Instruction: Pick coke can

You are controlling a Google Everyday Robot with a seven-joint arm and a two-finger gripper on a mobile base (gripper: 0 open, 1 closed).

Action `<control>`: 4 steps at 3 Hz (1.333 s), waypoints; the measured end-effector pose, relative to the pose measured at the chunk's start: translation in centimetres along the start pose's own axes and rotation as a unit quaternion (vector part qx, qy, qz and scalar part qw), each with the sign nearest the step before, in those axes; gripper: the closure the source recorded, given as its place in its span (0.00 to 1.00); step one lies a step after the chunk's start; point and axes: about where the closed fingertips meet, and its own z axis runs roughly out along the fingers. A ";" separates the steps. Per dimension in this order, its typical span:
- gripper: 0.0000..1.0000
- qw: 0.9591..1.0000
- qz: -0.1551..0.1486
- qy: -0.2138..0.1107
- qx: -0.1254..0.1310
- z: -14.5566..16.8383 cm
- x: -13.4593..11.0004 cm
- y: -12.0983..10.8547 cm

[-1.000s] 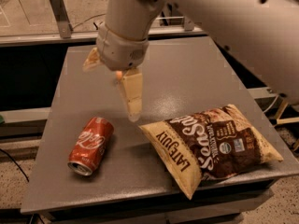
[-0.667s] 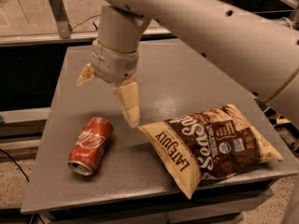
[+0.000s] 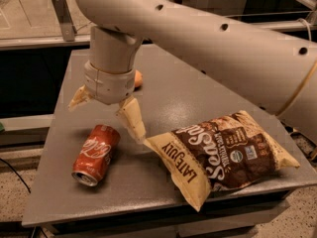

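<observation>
The coke can (image 3: 96,153), red with white script, lies on its side on the grey table (image 3: 198,90), near the front left, its silver end facing the front. My gripper (image 3: 104,110) hangs just above and behind the can, open and empty. One cream fingertip (image 3: 75,99) is to the can's upper left, the other finger (image 3: 133,122) is to its right, close to the chip bag's corner. The gripper does not touch the can.
A brown and cream chip bag (image 3: 223,152) lies flat at the front right, its corner near the can. A small orange fruit (image 3: 138,79) sits behind my wrist, mostly hidden. The table's left and front edges are close to the can.
My arm has swung left and lower, bringing the open gripper from above the table's middle to just above the can. The can and bag have not moved.
</observation>
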 end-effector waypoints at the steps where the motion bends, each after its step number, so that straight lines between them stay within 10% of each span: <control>1: 0.00 0.998 -0.058 0.021 0.006 0.6 -2.4 -0.3; 4: 0.08 0.985 -0.137 0.099 -0.024 3.8 -6.5 -0.1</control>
